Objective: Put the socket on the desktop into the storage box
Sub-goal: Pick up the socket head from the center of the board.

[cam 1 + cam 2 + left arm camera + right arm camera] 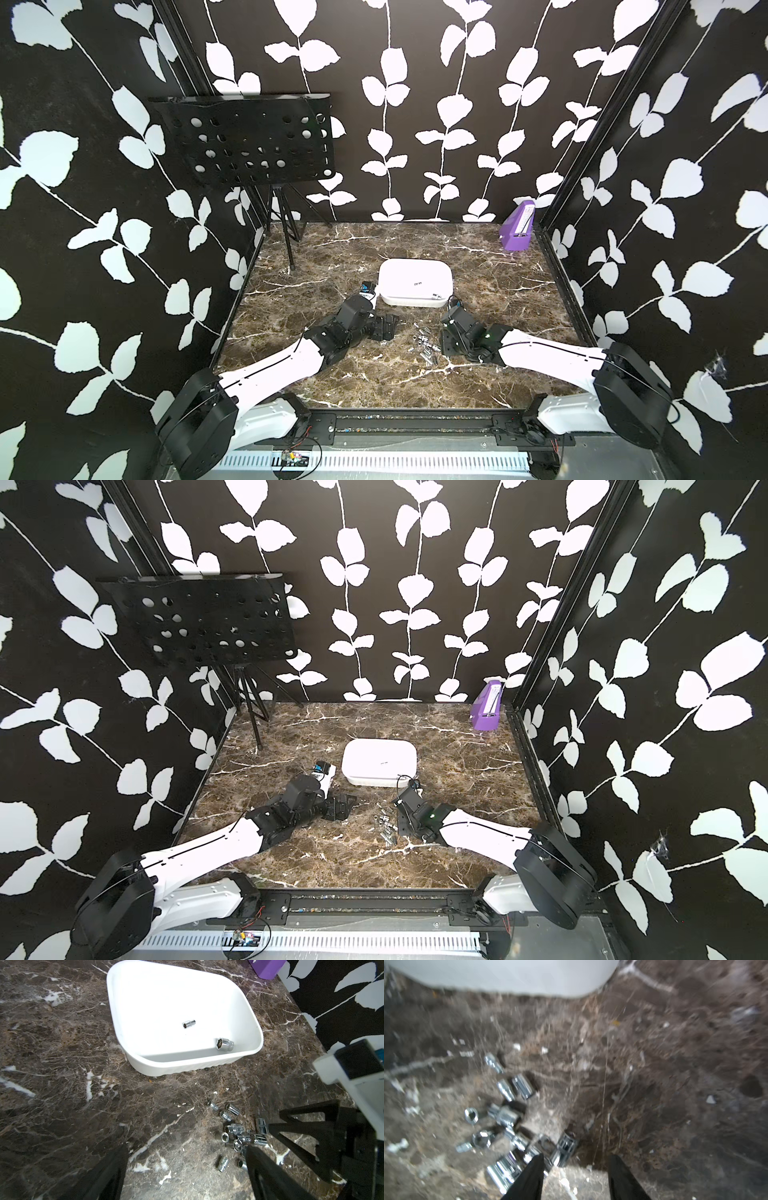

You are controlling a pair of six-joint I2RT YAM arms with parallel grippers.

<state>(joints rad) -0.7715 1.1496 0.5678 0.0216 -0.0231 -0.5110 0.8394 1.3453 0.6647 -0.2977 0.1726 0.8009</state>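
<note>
A black stand [243, 141] [199, 619] with round holes in its tilted plate is seen in both top views. It is held up on thin black legs [286, 224]. Well apart from the stand, on its right, a small purple box [518, 227] is set upright. Behind the stand, black walls [415, 104] are covered with white leaves.

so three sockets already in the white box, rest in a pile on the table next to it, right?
Not quite. The white box holds two sockets, not three: a small one on the middle of its floor and a bigger one by a corner. The left wrist view shows this plainly. The rest are in a pile on the table next to it.
</note>
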